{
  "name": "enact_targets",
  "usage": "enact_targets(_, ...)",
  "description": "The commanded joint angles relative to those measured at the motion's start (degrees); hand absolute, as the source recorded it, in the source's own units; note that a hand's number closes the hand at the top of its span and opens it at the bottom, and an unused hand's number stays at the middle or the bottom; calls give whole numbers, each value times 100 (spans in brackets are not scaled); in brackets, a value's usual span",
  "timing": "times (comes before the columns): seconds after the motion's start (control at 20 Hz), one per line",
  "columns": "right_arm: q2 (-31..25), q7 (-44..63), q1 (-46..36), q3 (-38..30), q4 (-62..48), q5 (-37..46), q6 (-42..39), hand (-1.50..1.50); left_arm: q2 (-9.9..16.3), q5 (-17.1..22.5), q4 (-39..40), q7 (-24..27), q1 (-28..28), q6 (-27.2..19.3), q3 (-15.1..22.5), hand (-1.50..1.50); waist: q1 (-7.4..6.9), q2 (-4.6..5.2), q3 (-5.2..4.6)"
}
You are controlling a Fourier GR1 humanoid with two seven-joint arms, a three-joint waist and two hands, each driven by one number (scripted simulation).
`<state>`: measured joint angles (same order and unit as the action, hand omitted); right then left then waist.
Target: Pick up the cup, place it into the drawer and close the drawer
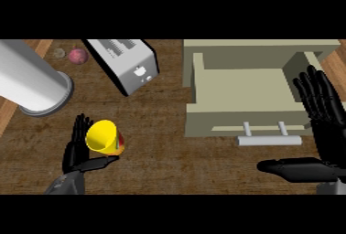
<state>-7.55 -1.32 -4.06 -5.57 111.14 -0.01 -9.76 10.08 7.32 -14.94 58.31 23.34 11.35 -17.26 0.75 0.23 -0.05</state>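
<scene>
Yellow cup (101, 135) standing by left hand (76, 154); right hand (323, 119) spread wide beside drawer (236, 98).

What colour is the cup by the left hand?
Bright yellow; the cup shows best in the head view, standing by the left hand.

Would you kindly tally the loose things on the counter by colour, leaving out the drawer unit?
Yellow: 1, the cup
Silver or grey: 2, the toaster and the cylinder
Reddish: 1, the small round item
Brownish: 1, the smaller round item
Total: 5
</scene>
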Motion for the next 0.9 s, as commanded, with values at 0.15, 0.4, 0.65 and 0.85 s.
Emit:
enact_targets(0.15, -82, 276, -295, -65, -26, -106, -27, -150, -184, 129, -51, 298, 277, 903, 3, 150, 20, 14, -12)
enact_targets(0.4, 44, -323, 72, -68, -351, -49, -80, -150, -104, 148, -98, 373, 35, 1726, 117, 150, 6, 28, -11)
enact_targets(0.65, 18, 79, -128, 79, -104, 107, 14, -150, -409, 176, -518, 477, 30, 1560, 218, 150, -48, -15, -4)
enact_targets(0.85, 43, 37, -116, 42, -76, 124, 62, -150, -534, 149, -697, 818, 19, 1143, 222, 150, -31, -7, -4)
